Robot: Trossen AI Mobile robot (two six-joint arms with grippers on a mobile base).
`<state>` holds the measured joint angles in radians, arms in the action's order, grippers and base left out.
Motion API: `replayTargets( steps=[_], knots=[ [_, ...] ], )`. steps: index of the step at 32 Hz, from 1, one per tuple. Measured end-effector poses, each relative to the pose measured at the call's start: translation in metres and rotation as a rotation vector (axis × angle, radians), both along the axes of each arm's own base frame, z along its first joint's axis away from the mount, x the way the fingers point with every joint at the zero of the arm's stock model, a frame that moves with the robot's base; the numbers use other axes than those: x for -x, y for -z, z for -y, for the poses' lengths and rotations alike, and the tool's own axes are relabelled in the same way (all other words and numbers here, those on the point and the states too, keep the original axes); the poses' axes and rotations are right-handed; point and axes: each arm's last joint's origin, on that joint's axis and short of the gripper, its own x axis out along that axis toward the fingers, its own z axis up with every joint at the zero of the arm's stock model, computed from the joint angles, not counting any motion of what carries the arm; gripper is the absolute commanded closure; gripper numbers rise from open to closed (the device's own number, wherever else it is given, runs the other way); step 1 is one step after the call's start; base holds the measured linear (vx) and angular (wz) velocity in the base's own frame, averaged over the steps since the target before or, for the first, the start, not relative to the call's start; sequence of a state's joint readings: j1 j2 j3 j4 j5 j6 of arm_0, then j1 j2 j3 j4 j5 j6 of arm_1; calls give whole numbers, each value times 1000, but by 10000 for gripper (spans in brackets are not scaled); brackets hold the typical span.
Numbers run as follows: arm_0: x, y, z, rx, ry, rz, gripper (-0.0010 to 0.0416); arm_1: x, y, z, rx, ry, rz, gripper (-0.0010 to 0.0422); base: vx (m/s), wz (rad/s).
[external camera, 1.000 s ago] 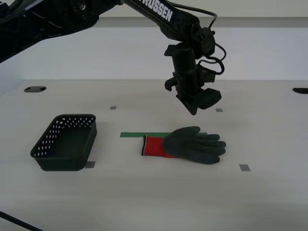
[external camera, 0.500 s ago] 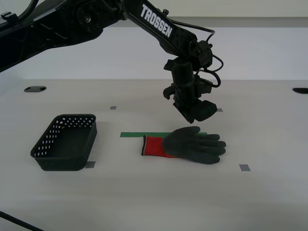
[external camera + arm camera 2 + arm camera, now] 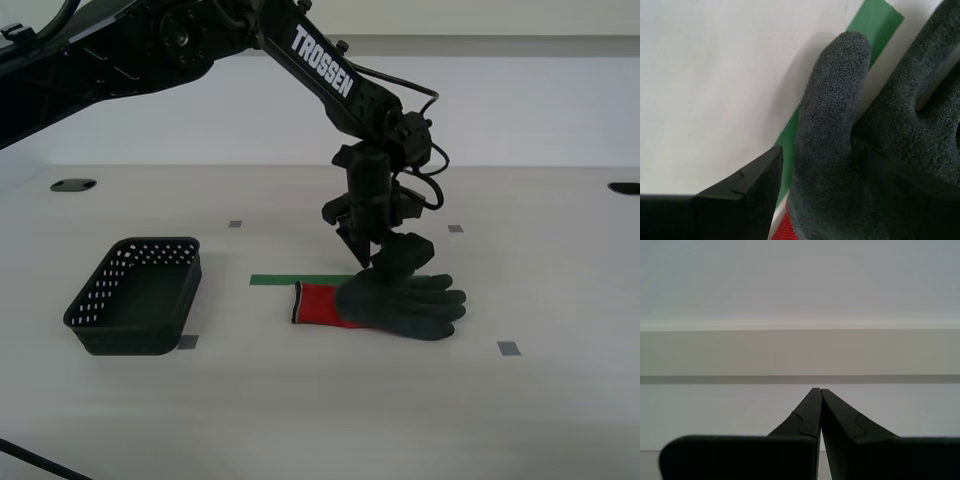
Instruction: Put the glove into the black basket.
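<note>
- The glove [image 3: 385,301] is seen lying flat on the pale table [image 3: 330,400], red cuff towards the exterior view's left, dark grey fingers towards the exterior view's right.
- My second gripper [image 3: 385,262] is placed right at the glove's palm area, just above the thumb side, with its jaws spread apart.
- In the second wrist view the glove's thumb [image 3: 832,110] is framed between the two dark fingers [image 3: 747,192], which stand on either side of it; nothing is clamped yet.
- A strip of green tape [image 3: 300,280] is seen running along the table just behind the glove, partly covered by it; it shows again in the second wrist view [image 3: 875,25].
- The black basket [image 3: 135,295] is seen sitting on the table well apart from the glove, towards the exterior view's left, with nothing visible inside it.
- My first gripper [image 3: 819,396] is seen in its own wrist view only, jaws pressed together tip to tip with nothing between them, pointed at a plain pale wall [image 3: 800,290].
- Small grey squares [image 3: 508,348] are marked here and there on the table.
</note>
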<state>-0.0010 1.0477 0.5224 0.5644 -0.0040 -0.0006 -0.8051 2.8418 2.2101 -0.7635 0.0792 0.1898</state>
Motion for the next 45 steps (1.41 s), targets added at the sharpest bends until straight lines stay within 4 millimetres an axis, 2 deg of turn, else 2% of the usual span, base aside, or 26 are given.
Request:
replayTargets(
  steps=[7,10,13,14,15,16,19,22,25,28,29,34,36,37,39,42,44,45],
  knots=[
    [0,0,0,0,-1,0,405,-1,0,1,14,0,14,219,0,0],
    [0,0,0,0,0,0,405,-1,0,1,16,0,15,240,0,0],
    [0,0,0,0,0,0,405,0,3,0,11,0,7,293,0,0],
    [0,0,0,0,0,0,405,2,7,-2,17,4,-17,354,0,0],
    [0,0,0,0,-1,0,405,3,10,-4,8,6,-27,377,0,0],
    [0,0,0,0,-1,-1,405,7,13,-6,1,10,-42,419,0,0],
    [0,0,0,0,0,-1,405,9,17,-8,-7,1,-57,417,0,0],
    [0,0,0,0,0,-1,405,8,12,-7,-9,-8,-60,415,0,0],
    [0,0,0,0,-1,-1,405,3,-1,-2,-1,-11,-53,414,0,0],
    [0,0,0,0,0,-3,405,-8,-35,9,36,-8,-16,414,0,0],
    [0,0,0,0,0,-3,405,-9,-39,10,38,-7,-16,414,0,0],
    [0,0,0,0,0,-3,405,-9,-86,9,76,0,19,414,0,0],
    [0,0,0,0,0,-3,405,-7,-111,7,82,5,27,414,0,0],
    [0,0,0,0,0,-3,405,-7,-111,5,75,9,17,414,0,0],
    [0,0,0,0,0,-3,405,-2,-129,-2,41,23,-9,414,0,0],
    [0,0,0,0,-1,-5,405,-2,-141,-6,35,33,-7,414,0,0],
    [0,1,0,0,-2,-11,405,-3,-156,-14,40,42,-16,414,0,0],
    [0,1,0,0,-1,-11,405,-9,-167,-25,20,15,2,414,0,0]
  ],
)
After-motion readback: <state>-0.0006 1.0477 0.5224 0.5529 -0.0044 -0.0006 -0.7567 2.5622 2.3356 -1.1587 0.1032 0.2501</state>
